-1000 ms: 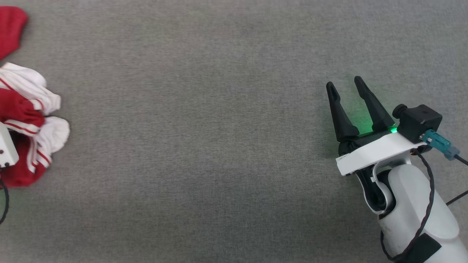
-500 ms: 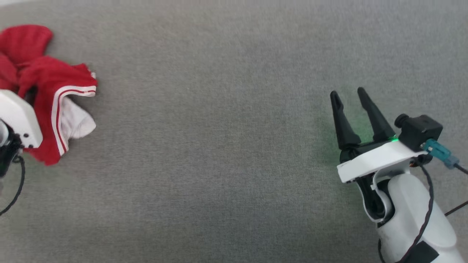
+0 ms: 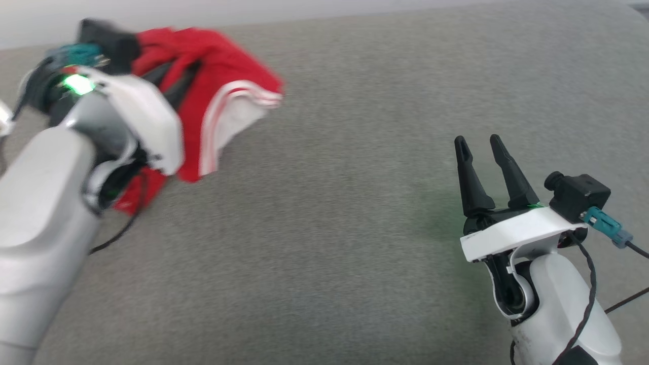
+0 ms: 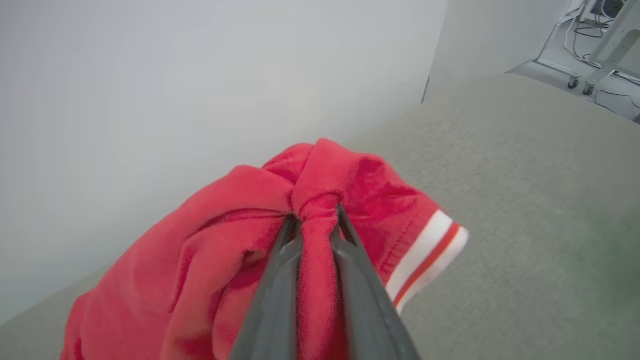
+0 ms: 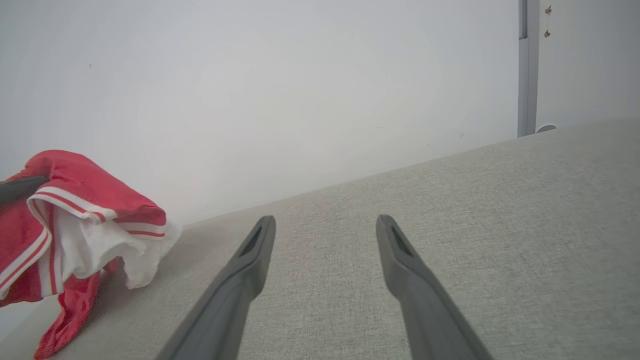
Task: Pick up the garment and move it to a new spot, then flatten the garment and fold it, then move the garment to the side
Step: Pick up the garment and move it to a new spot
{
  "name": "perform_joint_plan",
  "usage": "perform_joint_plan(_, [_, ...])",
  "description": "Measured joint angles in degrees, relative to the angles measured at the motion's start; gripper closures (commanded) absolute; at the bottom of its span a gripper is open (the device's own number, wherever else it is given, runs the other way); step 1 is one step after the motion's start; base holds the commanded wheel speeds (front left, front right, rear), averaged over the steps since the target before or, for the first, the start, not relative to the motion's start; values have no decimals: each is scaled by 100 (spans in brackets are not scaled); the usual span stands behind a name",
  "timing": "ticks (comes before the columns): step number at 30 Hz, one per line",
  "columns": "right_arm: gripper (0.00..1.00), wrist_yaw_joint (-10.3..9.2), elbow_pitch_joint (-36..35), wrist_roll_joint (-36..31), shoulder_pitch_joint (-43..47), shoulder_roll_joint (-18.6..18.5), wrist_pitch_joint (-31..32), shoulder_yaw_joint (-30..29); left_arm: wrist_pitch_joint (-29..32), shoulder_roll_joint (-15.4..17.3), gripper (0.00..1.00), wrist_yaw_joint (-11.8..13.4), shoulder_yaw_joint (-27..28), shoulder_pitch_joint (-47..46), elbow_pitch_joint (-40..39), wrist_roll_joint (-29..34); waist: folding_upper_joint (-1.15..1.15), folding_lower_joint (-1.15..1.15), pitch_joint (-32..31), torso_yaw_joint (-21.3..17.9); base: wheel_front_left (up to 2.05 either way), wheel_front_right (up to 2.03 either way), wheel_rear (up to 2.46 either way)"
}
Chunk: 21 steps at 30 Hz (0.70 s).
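Over the grey surface (image 3: 329,228) we had the garment (image 4: 370,185) pinched in our left gripper (image 4: 315,217) — right gripper (image 3: 479,144) spread, empty — pickup looked done, flattening and folding to go.

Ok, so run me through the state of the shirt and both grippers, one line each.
garment: bunched, one red fold pinched in the left gripper, the rest hanging; whether its lowest end touches the grey surface is unclear.
left gripper: shut on the garment.
right gripper: open, empty, above the grey surface, apart from the garment.
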Motion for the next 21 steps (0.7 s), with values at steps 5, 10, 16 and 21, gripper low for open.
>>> perform_joint_plan(5, [0,0,-38,127,32,116,1,-146,53,-577,100,0,-647,-623,7,-82,0,0,93,-424,0,0,0])
perform_joint_plan(10, [0,0,-51,185,29,193,1,-172,-204,-1088,100,1,-1107,-1204,314,-162,0,0,226,-765,0,0,0])
perform_joint_plan(16, [0,0,-62,327,-13,225,0,-260,-171,-1329,100,-3,-2326,-1545,567,-726,0,0,440,-1268,0,0,0])
perform_joint_plan(21, [0,0,-102,693,-63,250,1,-143,-55,-1042,100,-3,-3092,-1580,928,-1265,0,0,583,-1696,0,0,0])
